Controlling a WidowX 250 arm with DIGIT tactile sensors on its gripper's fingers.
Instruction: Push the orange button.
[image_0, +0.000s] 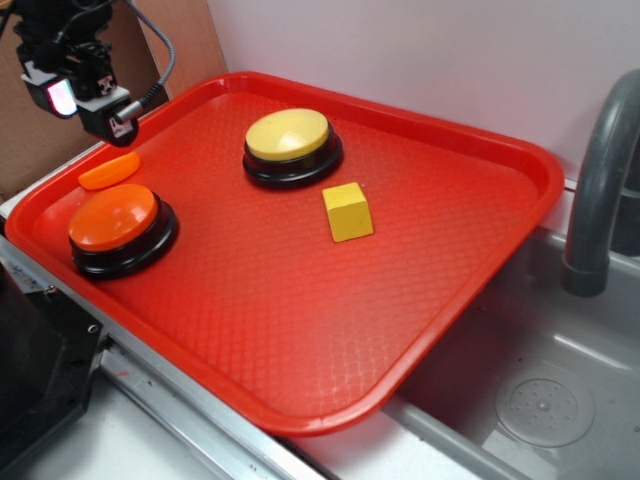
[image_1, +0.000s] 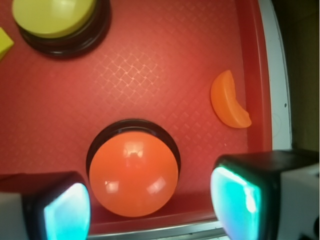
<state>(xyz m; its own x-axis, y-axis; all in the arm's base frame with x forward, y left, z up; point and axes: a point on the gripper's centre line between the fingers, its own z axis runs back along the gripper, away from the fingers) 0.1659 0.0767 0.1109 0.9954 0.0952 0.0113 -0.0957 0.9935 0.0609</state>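
Observation:
The orange button (image_0: 113, 217) (image_1: 133, 173), a domed orange cap on a black round base, sits at the near left of the red tray (image_0: 300, 330). My gripper (image_0: 80, 95) (image_1: 150, 207) hangs high above the tray's left edge, well clear of the button. In the wrist view its two fingers (image_1: 67, 212) stand wide apart on either side of the cap, with nothing between them. The gripper is open.
A yellow-capped button (image_0: 292, 143) (image_1: 55, 17) stands at the tray's far middle, with a yellow block (image_0: 347, 211) (image_1: 4, 42) just right of it. A small flat orange piece (image_0: 110, 170) (image_1: 227, 100) lies by the left rim. A grey sink with a faucet (image_0: 600, 180) lies to the right.

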